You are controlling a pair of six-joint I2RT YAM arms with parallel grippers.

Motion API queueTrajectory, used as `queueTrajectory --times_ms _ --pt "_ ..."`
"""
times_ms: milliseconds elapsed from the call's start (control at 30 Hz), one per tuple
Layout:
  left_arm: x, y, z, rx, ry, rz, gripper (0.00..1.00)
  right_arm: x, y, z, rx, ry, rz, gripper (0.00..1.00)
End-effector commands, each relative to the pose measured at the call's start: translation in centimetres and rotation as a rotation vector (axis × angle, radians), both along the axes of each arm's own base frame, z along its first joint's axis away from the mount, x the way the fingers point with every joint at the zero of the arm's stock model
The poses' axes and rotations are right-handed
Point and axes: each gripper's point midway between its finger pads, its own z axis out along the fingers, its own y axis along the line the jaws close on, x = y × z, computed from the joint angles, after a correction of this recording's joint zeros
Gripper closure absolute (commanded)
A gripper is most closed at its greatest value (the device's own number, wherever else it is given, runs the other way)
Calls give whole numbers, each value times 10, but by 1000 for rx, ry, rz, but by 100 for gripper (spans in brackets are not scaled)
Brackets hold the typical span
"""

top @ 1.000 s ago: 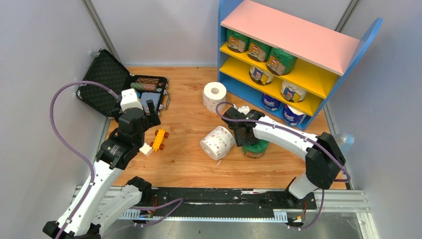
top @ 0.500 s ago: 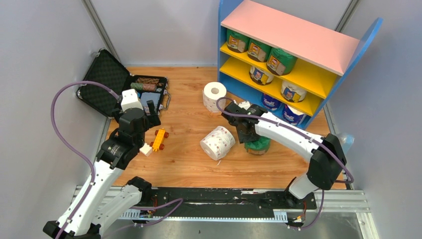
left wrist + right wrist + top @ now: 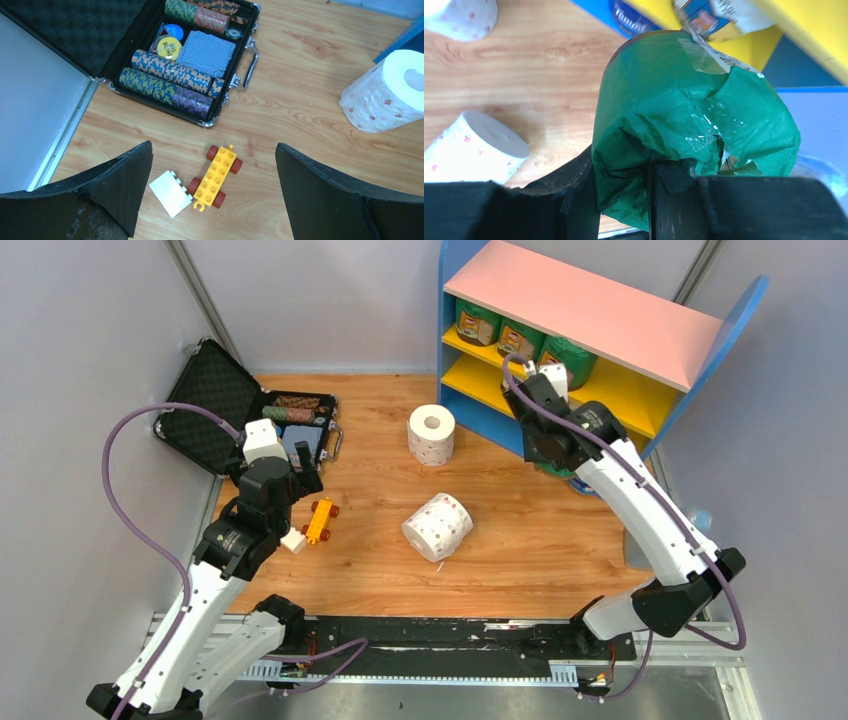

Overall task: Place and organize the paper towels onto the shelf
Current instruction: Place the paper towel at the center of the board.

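Observation:
My right gripper (image 3: 621, 170) is shut on the crumpled end of a green-wrapped paper towel roll (image 3: 684, 115) and holds it off the floor. In the top view that gripper (image 3: 548, 445) hangs just in front of the shelf (image 3: 590, 310), and the arm hides the held roll. Three green rolls (image 3: 520, 338) stand on the shelf's upper yellow board. Two bare white dotted rolls remain on the floor: one upright (image 3: 431, 434), one on its side (image 3: 437, 526). My left gripper (image 3: 212, 150) is open above the toy car, holding nothing.
An open black case (image 3: 250, 415) of chips sits at the back left. A yellow toy car (image 3: 215, 176) and a white brick (image 3: 170, 193) lie below my left gripper. Grey walls close in both sides. A blue-and-white roll (image 3: 634, 17) shows low on the shelf.
My right arm has lifted the green roll off the floor and carried it back and up to the shelf front. The left arm has not moved.

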Motion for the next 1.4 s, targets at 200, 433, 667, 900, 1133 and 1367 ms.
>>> queueTrajectory --times_ms 200,433,667,900,1133,1367 --pt "3 -1 7 -7 -27 -5 0 32 -56 102 -59 -254 -72 78" --pt "2 -1 6 -8 -26 -7 0 51 -81 116 -32 -296 -112 78" --pt "3 -3 6 -15 -26 -16 0 66 -88 103 21 -253 -100 76" --pt "3 -4 6 -16 -24 -20 0 74 -97 102 72 -236 -109 73" --pt "4 -4 5 -12 -20 -20 0 80 -107 122 50 -285 -147 60" --pt "5 -4 3 -8 -14 -18 0 77 -118 141 8 -340 -179 51"
